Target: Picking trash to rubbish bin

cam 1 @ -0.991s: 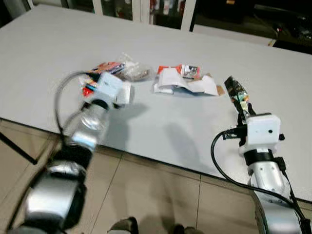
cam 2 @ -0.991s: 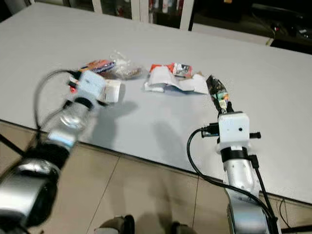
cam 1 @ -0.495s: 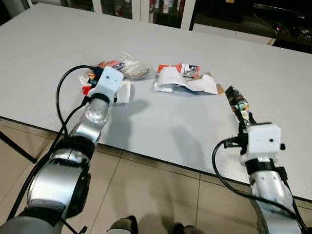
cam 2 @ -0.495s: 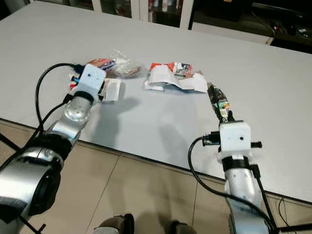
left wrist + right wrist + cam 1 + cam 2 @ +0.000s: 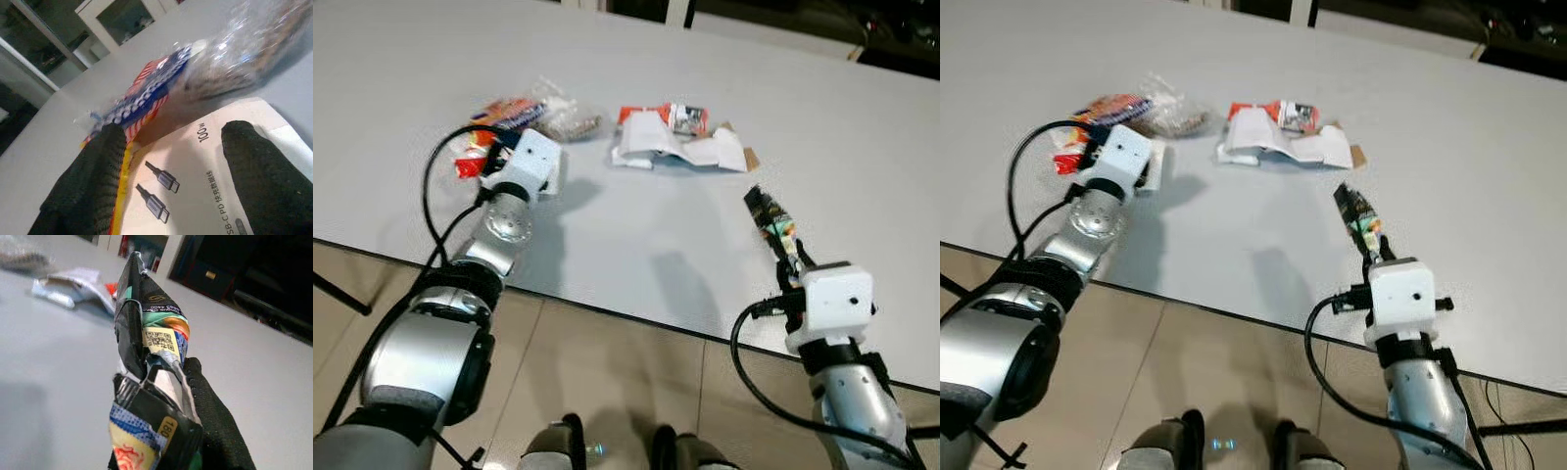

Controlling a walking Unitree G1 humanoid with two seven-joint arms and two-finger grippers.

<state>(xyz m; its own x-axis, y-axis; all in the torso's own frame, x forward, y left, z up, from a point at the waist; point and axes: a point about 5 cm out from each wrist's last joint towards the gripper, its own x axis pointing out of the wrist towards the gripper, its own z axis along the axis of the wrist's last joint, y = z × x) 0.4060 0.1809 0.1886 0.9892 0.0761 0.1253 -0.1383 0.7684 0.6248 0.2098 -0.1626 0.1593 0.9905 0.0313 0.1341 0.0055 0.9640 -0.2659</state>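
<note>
On the white table (image 5: 636,245), which takes up most of the eye views, a few bits of trash are spread out. Toward the lower right of the frame, a crumpled dark wrapper (image 5: 771,224) is clamped in the right gripper (image 5: 790,262), fingers closed on its lower end so it sticks up and away from the wrist. Up close in the right wrist view, a QR code, the number "180" on a yellow patch and a line ending in "4400" can be made out on that wrapper (image 5: 149,377); the brand logo is too small to be read.

At the left of the frame, the left gripper (image 5: 171,161) is held with fingers apart, straddling a flat white card pack (image 5: 195,171) lying on the table. Two USB-C style plugs are drawn on it, "100W" is printed beside them, plus some Chinese characters.

Just past the card, a red, white and blue striped wrapper (image 5: 504,111) is seen, with a clear crinkly plastic bag (image 5: 563,119) of something brownish touching it. A small red scrap (image 5: 470,166) lies near the left arm's cable.

Upper middle of the frame, a torn white paper box (image 5: 680,149) is lying flattened in front of a red-orange packet, well apart from both grippers. The packet's print can't be read.
</note>
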